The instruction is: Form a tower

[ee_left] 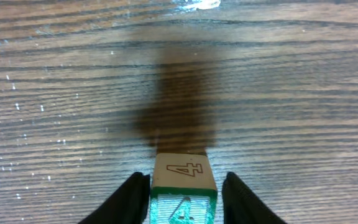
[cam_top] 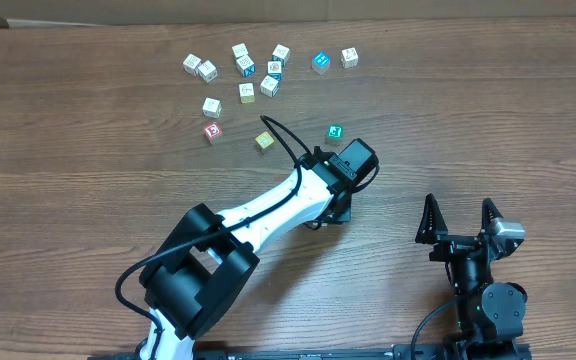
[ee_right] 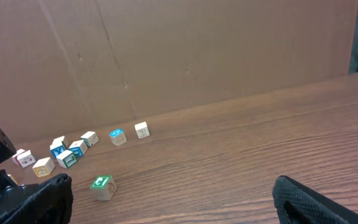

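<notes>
My left gripper (ee_left: 184,190) straddles a wooden cube (ee_left: 184,176) that has a green face and a plain top, both marked 4. The left finger (ee_left: 132,199) lies against the cube, and a thin gap shows at the right finger (ee_left: 241,199). In the overhead view the left gripper (cam_top: 353,160) hides that cube. A second green-faced cube (cam_top: 335,132) (ee_right: 102,185) lies just beyond it. A yellow cube (cam_top: 265,141) sits to the left. My right gripper (cam_top: 460,215) (ee_right: 179,208) stands wide open and empty at the near right. No tower is in view.
Several loose letter cubes (cam_top: 258,70) lie scattered at the back of the table (cam_top: 88,170), with a red one (cam_top: 212,131) nearer and a blue-faced one (cam_top: 320,62) (ee_right: 117,135) at the back right. A brown cardboard wall (ee_right: 166,56) stands behind the table.
</notes>
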Controlling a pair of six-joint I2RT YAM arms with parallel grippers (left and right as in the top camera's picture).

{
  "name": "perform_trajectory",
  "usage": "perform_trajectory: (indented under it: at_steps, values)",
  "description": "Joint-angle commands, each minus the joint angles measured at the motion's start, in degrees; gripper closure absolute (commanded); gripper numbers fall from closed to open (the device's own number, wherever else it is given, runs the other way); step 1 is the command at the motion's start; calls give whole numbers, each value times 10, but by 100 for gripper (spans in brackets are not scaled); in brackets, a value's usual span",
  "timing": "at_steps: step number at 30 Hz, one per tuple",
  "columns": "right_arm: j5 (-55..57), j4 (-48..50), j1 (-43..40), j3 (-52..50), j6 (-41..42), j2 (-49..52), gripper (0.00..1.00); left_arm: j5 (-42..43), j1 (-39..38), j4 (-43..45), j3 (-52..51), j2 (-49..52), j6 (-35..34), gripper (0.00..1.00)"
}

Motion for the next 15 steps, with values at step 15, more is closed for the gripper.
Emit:
perform_trajectory:
  at_steps: [15]
  values:
    - [0,2,3,-6,-3,-5,0,-14,-3,-3,-3,12,-88,66]
